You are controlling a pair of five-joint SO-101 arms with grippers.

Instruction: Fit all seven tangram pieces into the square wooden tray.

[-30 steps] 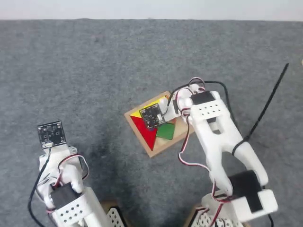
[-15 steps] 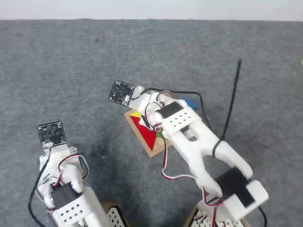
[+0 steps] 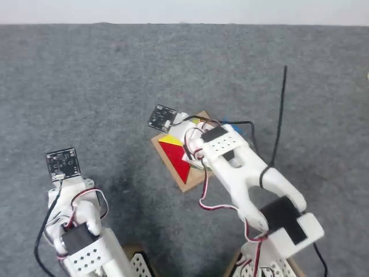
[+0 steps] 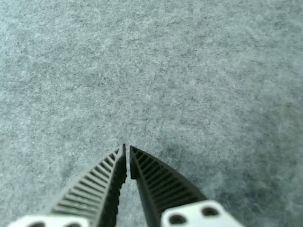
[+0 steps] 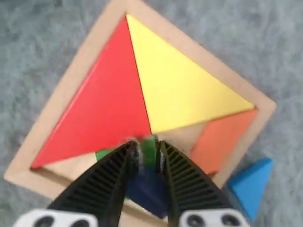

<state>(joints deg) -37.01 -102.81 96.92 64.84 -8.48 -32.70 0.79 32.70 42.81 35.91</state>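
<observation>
The square wooden tray lies turned like a diamond on the grey carpet, also in the high view as the tray. In it sit a red triangle, a yellow triangle, an orange piece and a green piece. A light blue triangle lies outside against the tray's rim. My right gripper hangs over the green piece, a dark blue piece held between its fingers. My left gripper is shut on nothing above bare carpet.
The right arm covers much of the tray from above. A black cable runs up beside it. The left arm stands at the near left, with open carpet beyond it and along the far side.
The right arm swung left across the tray, then came back a little right, its wrist now over the tray's far-left part. The left arm has not moved.
</observation>
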